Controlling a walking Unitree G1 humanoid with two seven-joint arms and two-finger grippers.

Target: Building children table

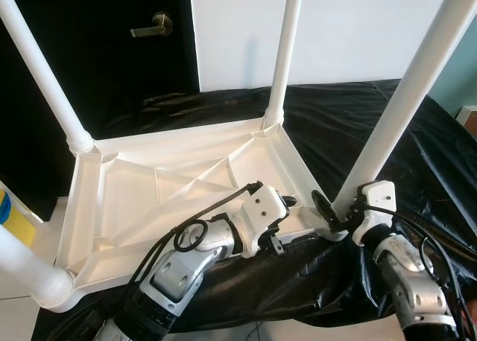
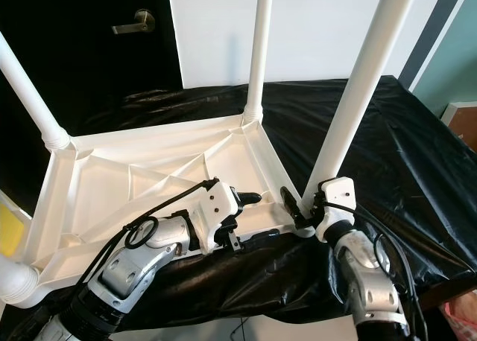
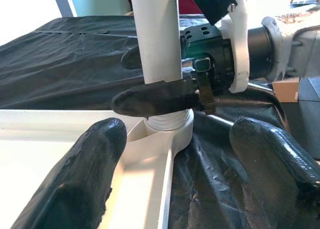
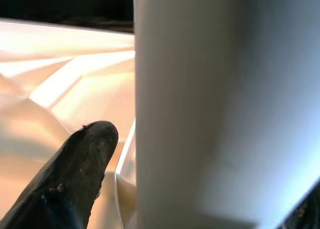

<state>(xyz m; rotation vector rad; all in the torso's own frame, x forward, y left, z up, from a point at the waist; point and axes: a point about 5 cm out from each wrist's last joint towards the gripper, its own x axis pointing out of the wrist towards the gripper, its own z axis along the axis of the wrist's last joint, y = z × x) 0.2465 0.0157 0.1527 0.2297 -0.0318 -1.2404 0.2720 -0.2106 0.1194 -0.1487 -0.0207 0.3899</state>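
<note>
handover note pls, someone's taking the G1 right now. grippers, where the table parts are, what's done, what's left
Right gripper: open around the near-right leg, low down by its socket.
Left gripper: open, resting over the tabletop's near edge, pointed at that same leg's base; holding nothing.
Tabletop: upside down on the black sheet, ribbed underside up.
Done: all four white legs stand in the corner sockets: near-right, far-right, far-left, near-left.
Left: I can't tell whether the near-right leg is fully seated; check it, then turn the table upright.
</note>
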